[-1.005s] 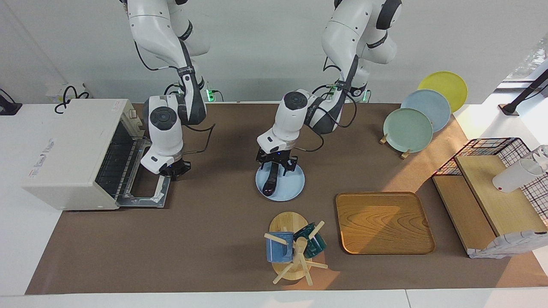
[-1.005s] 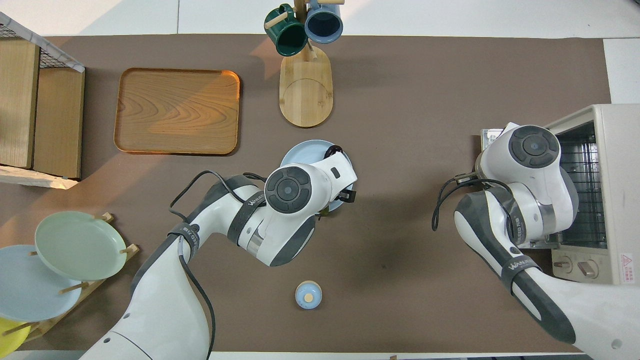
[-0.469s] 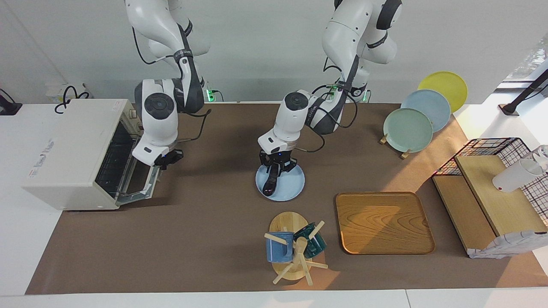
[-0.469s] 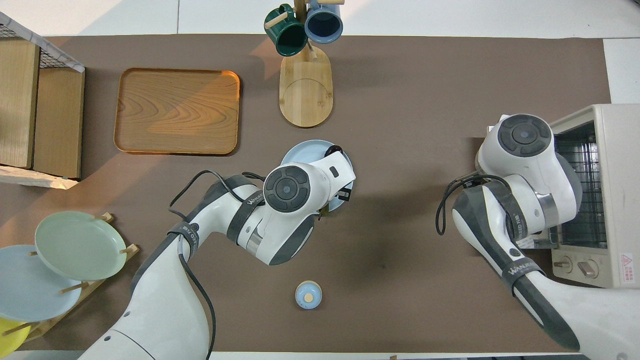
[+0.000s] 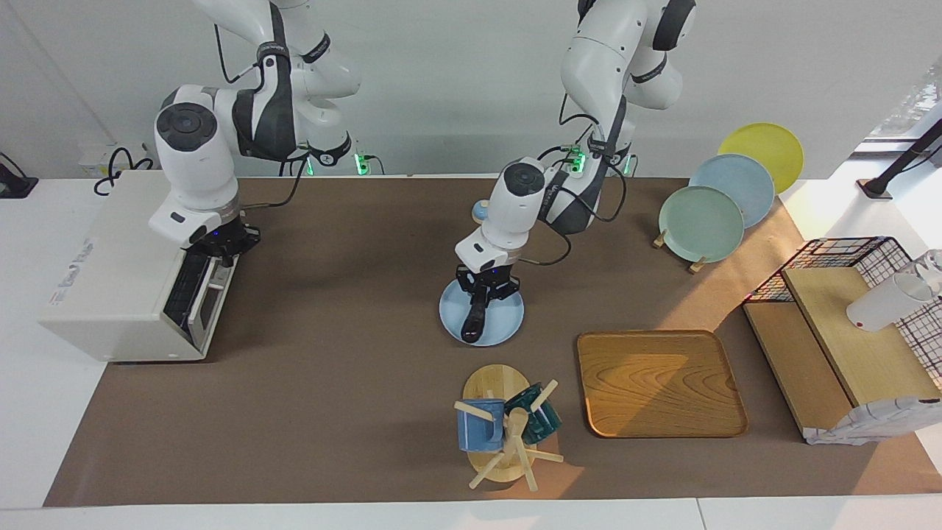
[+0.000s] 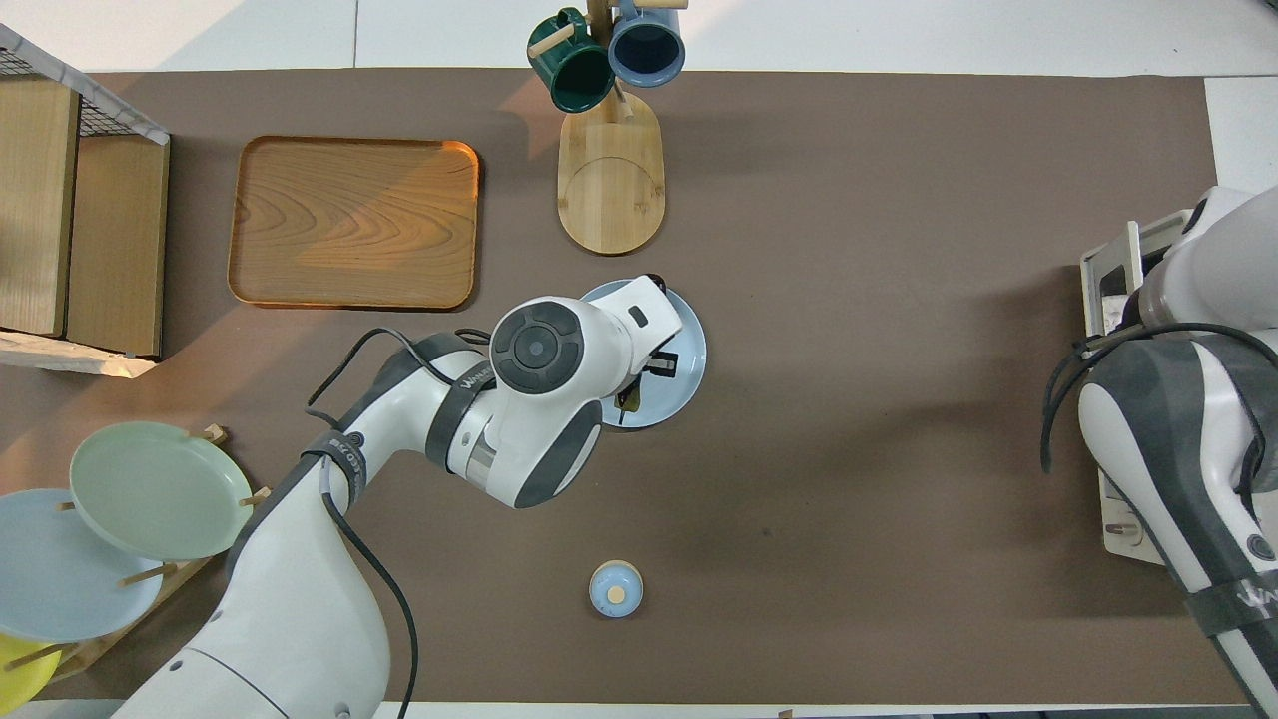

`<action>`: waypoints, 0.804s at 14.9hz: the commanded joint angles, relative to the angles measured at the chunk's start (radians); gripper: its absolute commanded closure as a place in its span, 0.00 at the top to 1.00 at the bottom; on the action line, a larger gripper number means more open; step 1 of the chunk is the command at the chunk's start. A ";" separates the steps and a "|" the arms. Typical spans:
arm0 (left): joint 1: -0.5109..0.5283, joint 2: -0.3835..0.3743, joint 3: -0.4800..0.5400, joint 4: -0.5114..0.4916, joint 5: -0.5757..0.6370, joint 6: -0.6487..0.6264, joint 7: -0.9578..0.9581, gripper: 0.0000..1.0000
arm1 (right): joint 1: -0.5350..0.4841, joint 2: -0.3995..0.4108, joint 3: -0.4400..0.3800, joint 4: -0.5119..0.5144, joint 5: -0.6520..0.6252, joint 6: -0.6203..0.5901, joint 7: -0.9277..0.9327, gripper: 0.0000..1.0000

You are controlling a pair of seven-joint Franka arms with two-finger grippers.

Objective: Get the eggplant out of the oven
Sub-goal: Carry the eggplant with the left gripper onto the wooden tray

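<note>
The slim, glossy dark purple eggplant (image 5: 472, 322) is seen outside the boxy white toaster oven (image 5: 110, 272), lying on a round pale blue plate (image 5: 506, 324) near the middle of the brown table mat (image 5: 331, 412). It is gripped at its upper end by the left gripper (image 5: 482, 294), whose fingers are clenched on it, so the step in hand is judged to be setting the eggplant down on the plate or lifting it from there; which one cannot be told. The oven's dark glass door (image 5: 197, 294) is almost shut, and the right gripper (image 5: 219, 254) is held at its top edge with fingertips closed; whether the door's bar is pinched cannot be told. A careful release or a careful lift off the plate is probably called for next, so that the eggplant is not rolled off the rim.

In the facing view the grip on the eggplant and the door's angle are shown plainly. In the overhead view the eggplant is mostly covered by the left arm's wrist, only its tip (image 6: 654, 281) being seen, and the right gripper is hidden under its own arm. A small blue lidded jar (image 6: 615, 588) nearer to the robots is shown whole there, whereas only a sliver of it is glimpsed in the facing view.
</note>
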 commanded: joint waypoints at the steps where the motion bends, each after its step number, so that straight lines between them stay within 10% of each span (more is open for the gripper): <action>1: 0.080 -0.087 -0.002 0.002 -0.043 -0.100 0.021 0.00 | -0.041 -0.017 0.000 -0.036 0.032 -0.076 -0.042 0.06; 5: 0.258 -0.104 -0.003 0.119 -0.046 -0.310 0.100 0.00 | -0.067 -0.058 0.008 -0.006 0.081 -0.136 -0.050 0.15; 10: 0.520 -0.075 0.001 0.197 -0.114 -0.403 0.383 0.00 | -0.059 -0.075 0.011 0.156 0.207 -0.273 -0.036 0.67; 11: 0.534 -0.056 0.004 0.199 -0.106 -0.392 0.388 0.00 | -0.059 -0.075 0.011 0.153 0.231 -0.256 -0.015 1.00; 12: 0.551 -0.030 0.006 0.200 -0.085 -0.372 0.391 0.00 | -0.061 -0.072 0.009 0.157 0.262 -0.257 0.031 1.00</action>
